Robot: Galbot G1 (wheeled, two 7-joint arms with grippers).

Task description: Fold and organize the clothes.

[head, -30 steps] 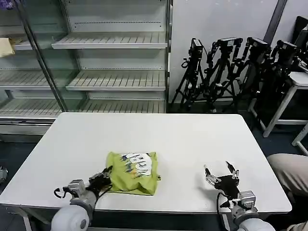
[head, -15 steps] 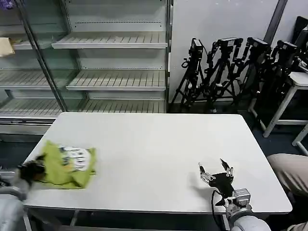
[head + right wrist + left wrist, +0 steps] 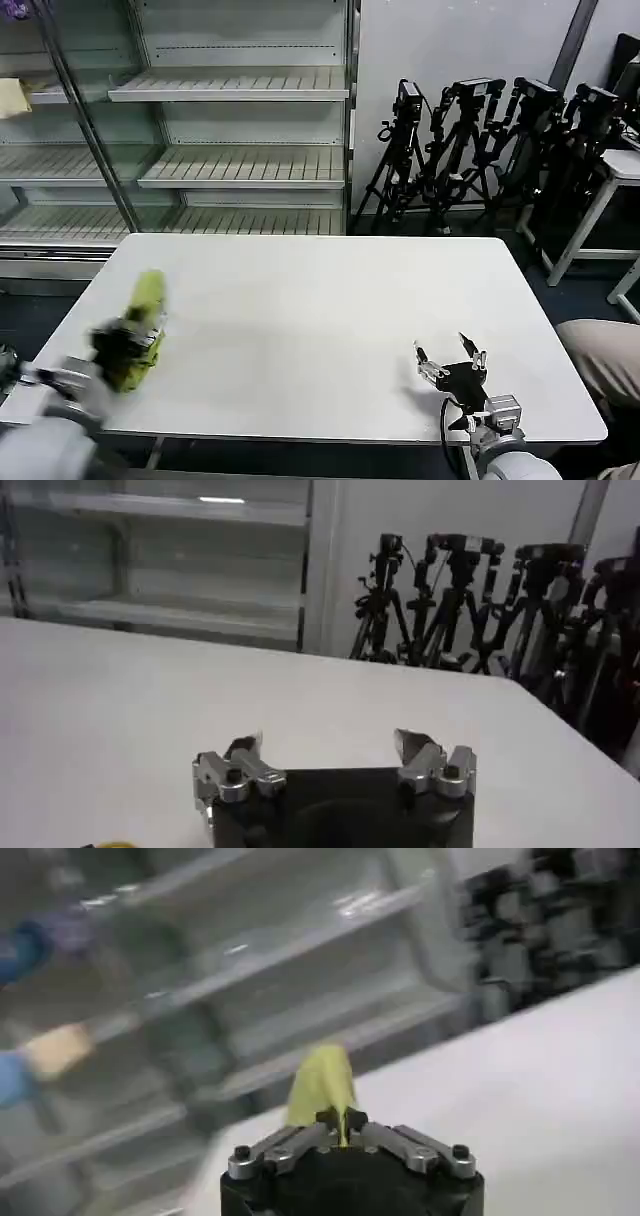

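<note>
Left gripper (image 3: 118, 350): we log it at the table's (image 3: 320, 300) left edge, near the front corner, clenched on the T-shirt (image 3: 140, 325). In the left wrist view its jaws (image 3: 342, 1133) meet on a pinch of yellow-green cloth (image 3: 322, 1086) that rises above them.

T-shirt: a second ago it lay as a folded packet on the table's front middle; half a second ago it was by the left edge; now we find it bunched and raised in the grip, above the table's left edge. We judge the packet undone and the shirt being lifted only to be laid back down, spread out on the table. Spreading it out again looks to us like the step in hand. The bundle seems slack, so any folds left may come loose as it moves.

Table: white, its middle bare of clothing.

Right gripper (image 3: 450, 358): we note it parked over the table's front right, fingers spread and holding nothing; the right wrist view shows the jaws (image 3: 335, 755) wide apart above the white top.

Camera tripods (image 3: 480, 150): a black cluster behind the table's far right corner.

Writing: none legible. Earlier the shirt showed a white print patch; in the present crumple we can read no letters, brand or label.
</note>
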